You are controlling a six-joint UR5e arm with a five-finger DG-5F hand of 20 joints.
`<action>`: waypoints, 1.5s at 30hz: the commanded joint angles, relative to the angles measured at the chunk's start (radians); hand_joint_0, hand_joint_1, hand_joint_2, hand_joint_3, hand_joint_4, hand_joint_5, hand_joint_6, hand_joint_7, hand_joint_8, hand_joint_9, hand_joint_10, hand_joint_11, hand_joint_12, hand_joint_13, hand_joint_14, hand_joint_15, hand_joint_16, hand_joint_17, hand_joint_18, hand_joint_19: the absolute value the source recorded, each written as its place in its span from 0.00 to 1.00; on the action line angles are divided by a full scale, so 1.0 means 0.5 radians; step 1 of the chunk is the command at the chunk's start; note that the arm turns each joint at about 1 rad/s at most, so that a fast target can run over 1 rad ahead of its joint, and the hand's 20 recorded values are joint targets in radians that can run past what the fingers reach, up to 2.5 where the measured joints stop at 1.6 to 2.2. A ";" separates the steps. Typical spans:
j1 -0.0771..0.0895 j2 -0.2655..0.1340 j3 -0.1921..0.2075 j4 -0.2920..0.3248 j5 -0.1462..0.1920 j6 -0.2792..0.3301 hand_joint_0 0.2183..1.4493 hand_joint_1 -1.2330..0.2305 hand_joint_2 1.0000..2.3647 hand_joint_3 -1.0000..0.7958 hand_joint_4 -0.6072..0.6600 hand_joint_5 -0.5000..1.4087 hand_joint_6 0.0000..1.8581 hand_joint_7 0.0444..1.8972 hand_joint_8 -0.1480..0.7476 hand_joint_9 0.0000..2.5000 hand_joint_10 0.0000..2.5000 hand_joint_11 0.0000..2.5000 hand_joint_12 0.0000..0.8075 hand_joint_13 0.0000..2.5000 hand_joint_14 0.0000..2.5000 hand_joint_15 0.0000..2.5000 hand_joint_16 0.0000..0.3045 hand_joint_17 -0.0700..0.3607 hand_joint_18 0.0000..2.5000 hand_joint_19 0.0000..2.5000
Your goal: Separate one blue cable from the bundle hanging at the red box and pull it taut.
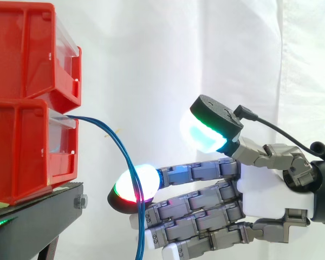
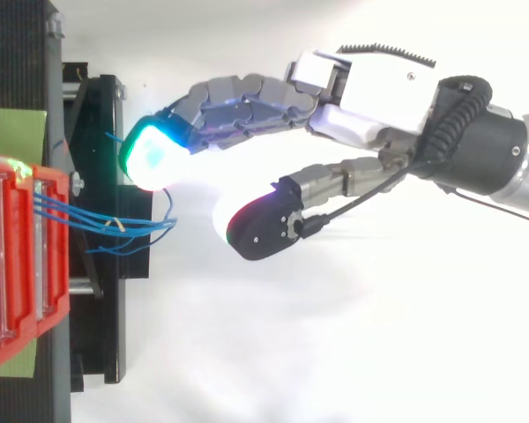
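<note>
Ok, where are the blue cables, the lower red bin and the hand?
blue cables (image 1: 130, 162), side view, on the hanging stretch.
lower red bin (image 1: 16, 151), side view, on its side wall.
hand (image 1: 268, 189), side view, on the white palm.

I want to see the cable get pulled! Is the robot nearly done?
Not yet. The hand is at the blue cables, fingers straight beside them, thumb apart, pinching nothing. The cables hang slack together from the red box. Singling one out, gripping it and pulling it taut are all left.
</note>
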 commanded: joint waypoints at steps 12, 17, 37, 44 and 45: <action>-0.016 -0.107 0.020 0.086 -0.270 0.183 0.23 0.43 0.00 0.28 0.67 0.16 0.27 0.41 0.49 0.22 0.00 0.12 0.42 0.21 0.00 0.10 0.14 0.38 0.15 0.16; -0.028 -0.107 0.017 0.059 -0.285 0.176 0.23 0.43 0.00 0.28 0.67 0.16 0.27 0.41 0.49 0.22 0.00 0.12 0.42 0.21 0.00 0.10 0.14 0.38 0.15 0.16; -0.120 -0.107 0.106 0.062 -0.393 0.167 0.24 0.43 0.00 0.28 0.68 0.16 0.27 0.41 0.48 0.23 0.00 0.13 0.41 0.22 0.00 0.11 0.13 0.37 0.15 0.17; -0.114 -0.110 0.112 0.092 -0.414 0.121 0.25 0.42 0.00 0.28 0.68 0.16 0.27 0.41 0.48 0.24 0.00 0.13 0.40 0.22 0.00 0.11 0.13 0.37 0.16 0.17; -0.111 -0.107 0.115 0.105 -0.414 0.109 0.25 0.42 0.00 0.28 0.68 0.16 0.27 0.41 0.48 0.24 0.00 0.13 0.40 0.22 0.00 0.11 0.13 0.37 0.16 0.17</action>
